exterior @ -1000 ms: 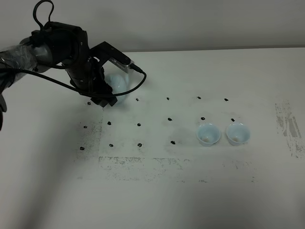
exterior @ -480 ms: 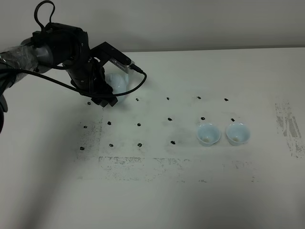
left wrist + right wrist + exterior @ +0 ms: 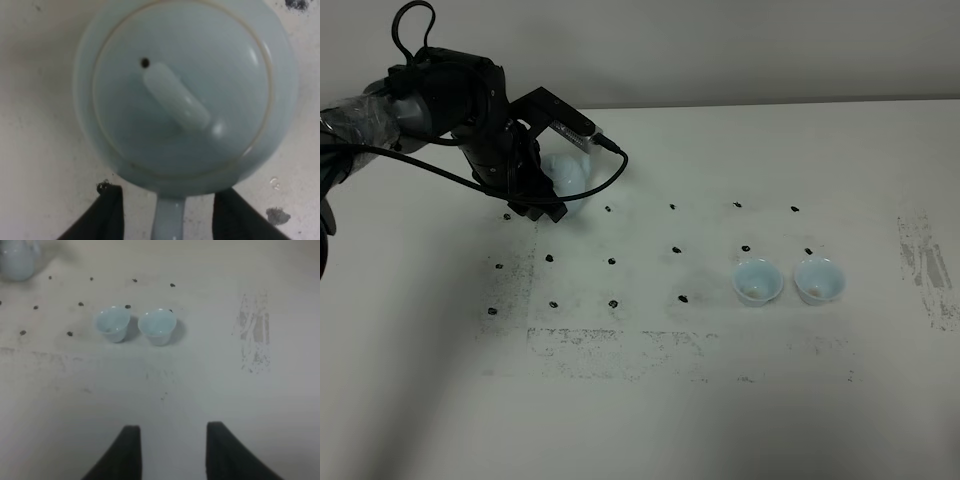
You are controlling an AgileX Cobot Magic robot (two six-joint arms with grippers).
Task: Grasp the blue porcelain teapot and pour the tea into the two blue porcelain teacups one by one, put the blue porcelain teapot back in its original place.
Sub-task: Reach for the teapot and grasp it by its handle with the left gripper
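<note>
The left gripper (image 3: 166, 197) hangs spread over the teapot (image 3: 185, 90) at the table's (image 3: 650, 420) far left, its fingers flanking the handle (image 3: 169, 222) without touching it. The right gripper (image 3: 172, 437) is spread, empty. The cups (image 3: 757, 281) (image 3: 819, 281) stand side by side, unmoved from a second ago; the left arm has barely shifted.

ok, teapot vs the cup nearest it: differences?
The teapot is bigger than the cup. The teapot has a knobbed lid; the cup is open-topped. The teapot's handle sits between the fingers of the open left pincer; the cup stands free. Both are pale blue and upright.
</note>
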